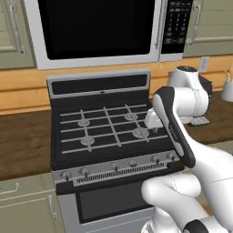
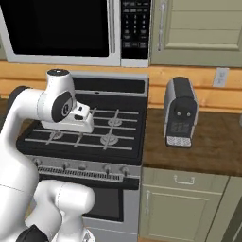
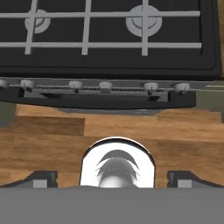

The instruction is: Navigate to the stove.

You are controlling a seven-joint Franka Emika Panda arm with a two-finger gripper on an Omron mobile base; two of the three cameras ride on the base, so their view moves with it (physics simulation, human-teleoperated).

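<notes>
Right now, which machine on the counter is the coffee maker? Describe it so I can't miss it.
Start at the stove under the big microwave. On the wooden counter just right of it stands the coffee maker: a tall, narrow silver-and-black box with a rounded top, below a wall outlet.

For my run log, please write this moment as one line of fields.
base: in front of stove | gripper: open, empty, above floor in front of stove | cooktop: bare | coffee machine: on counter right of stove | microwave: above stove

- A home kitchen, rendered.
- Stove set between wooden counters.
- Microwave mounted above it.
- Coffee machine on the counter.
- Pale green cabinets above and below.
</notes>
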